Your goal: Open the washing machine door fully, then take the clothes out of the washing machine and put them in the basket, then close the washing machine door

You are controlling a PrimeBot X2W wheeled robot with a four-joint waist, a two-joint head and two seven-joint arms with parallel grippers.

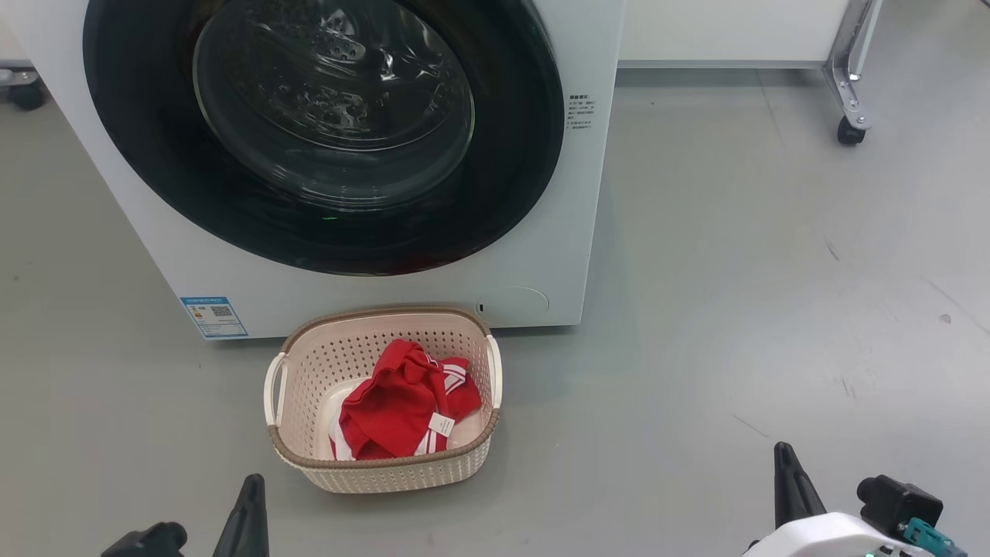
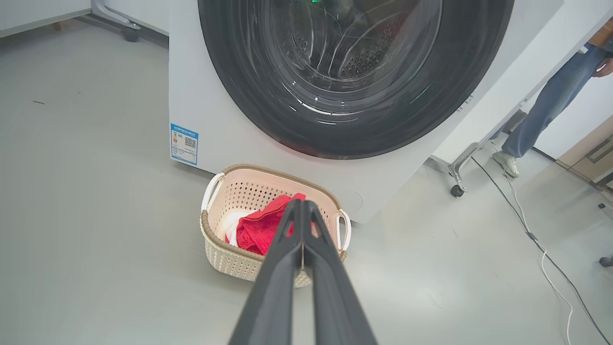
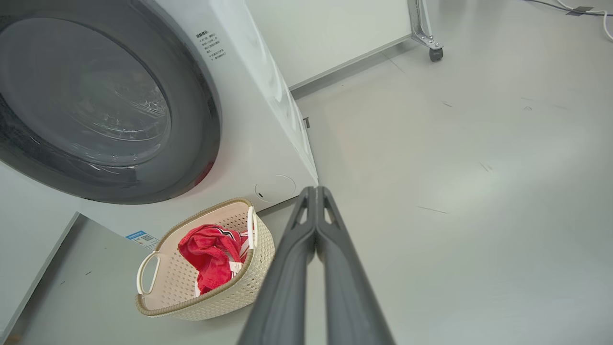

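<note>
My left hand (image 1: 251, 487) hangs clenched and empty, near the basket (image 1: 387, 313), which sits on the floor just in front of the washing machine (image 1: 595, 232) with the red clothes (image 1: 402, 402) inside. The washing machine door (image 1: 518, 155) looks shut flush, so I'd only confirm the latch with a gentle rim press. My right hand (image 1: 783, 456), clenched and empty, hovers well apart.

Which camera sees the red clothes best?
The head view: it looks down on the red clothes, uncovered. In the left wrist view the left gripper covers part; in the right wrist view the basket hides some.
</note>
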